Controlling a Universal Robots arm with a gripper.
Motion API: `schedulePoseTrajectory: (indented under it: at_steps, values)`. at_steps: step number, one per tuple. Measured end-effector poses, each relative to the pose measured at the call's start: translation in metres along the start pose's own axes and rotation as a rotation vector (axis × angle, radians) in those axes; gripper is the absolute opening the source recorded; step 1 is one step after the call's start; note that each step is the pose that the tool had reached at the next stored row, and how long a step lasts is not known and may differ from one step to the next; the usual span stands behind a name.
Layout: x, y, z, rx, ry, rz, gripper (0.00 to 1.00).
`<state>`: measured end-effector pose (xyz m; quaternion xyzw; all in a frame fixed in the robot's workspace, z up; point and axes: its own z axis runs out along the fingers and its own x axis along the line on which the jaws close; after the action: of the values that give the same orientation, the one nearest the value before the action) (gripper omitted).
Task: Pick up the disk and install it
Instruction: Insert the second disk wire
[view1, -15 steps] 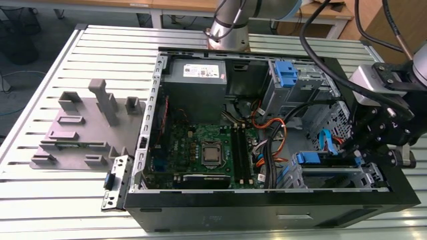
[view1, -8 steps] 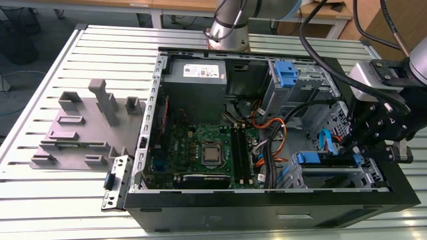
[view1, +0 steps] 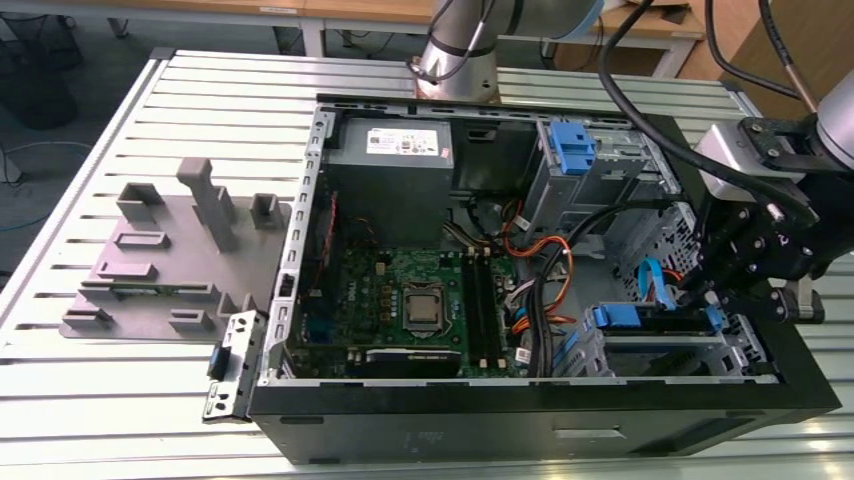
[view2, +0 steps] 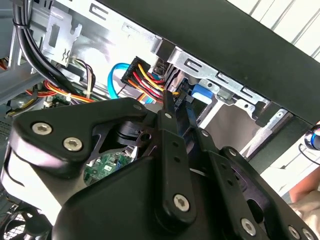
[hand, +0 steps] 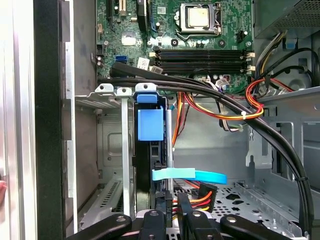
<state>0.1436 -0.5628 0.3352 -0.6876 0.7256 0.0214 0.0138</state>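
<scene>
Disk (hand: 149, 125) w/ blue rail in drive bay (hand: 107, 90), gripper (hand: 171, 205) just beside it; grip state unclear.

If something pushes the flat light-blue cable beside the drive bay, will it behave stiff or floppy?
Probably floppy: the flat light-blue cable is a thin ribbon and curves loosely in both wrist views. It would likely bend aside, weighing little. One end seems to meet the blue-railed disk, so a hard pull might strain it.

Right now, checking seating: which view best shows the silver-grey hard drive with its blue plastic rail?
The first wrist view: the disk stands edge-on in its bay, blue rail facing the camera. The exterior view shows its blue end; the second wrist view, a blue corner.
</scene>
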Motion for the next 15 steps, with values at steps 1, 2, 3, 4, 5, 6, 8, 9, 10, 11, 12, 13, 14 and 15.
schedulePoseTrajectory:
  at_steps: [1, 2, 3, 4, 5, 6, 8, 9, 10, 11, 12, 13, 14, 15]
  values:
    - [0.0, 0.0, 0.0, 0.0, 0.0001, 0.0, 0.24]
    - [0.0, 0.0, 0.0, 0.0, 0.0002, 0.0, 0.24]
    - [0.0, 0.0, 0.0, 0.0, 0.0002, 0.0, 0.24]
    - [0.0, 0.0, 0.0, 0.0, 0.0002, 0.0, 0.24]
    - [0.0, 0.0, 0.0001, 0.0, 0.0003, 0.0, 0.22]
    - [0.0, 0.0, 0.0, 0.0001, 0.0004, 0.0, 0.16]
    - [0.0, 0.0, 0.0, 0.0, 0.0005, 0.0, 0.16]
    - [0.0, 0.0, 0.0, 0.0001, 0.0006, 0.0, 0.16]
    - [0.0, 0.0, 0.0, 0.0, 0.0006, 0.0, 0.16]
    - [0.0, 0.0005, 0.0001, 0.0002, 0.0005, 0.0, 0.16]
    - [0.0, 0.0012, -0.0001, 0.0008, 0.0006, 0.0, 0.16]
    - [0.0, 0.0023, -0.0002, 0.0019, 0.0006, 0.0, 0.16]
    - [0.0002, 0.0035, -0.0002, 0.0035, 0.0003, 0.0, 0.16]
    - [0.0002, 0.0046, -0.0002, 0.0054, 0.0002, 0.0, 0.16]
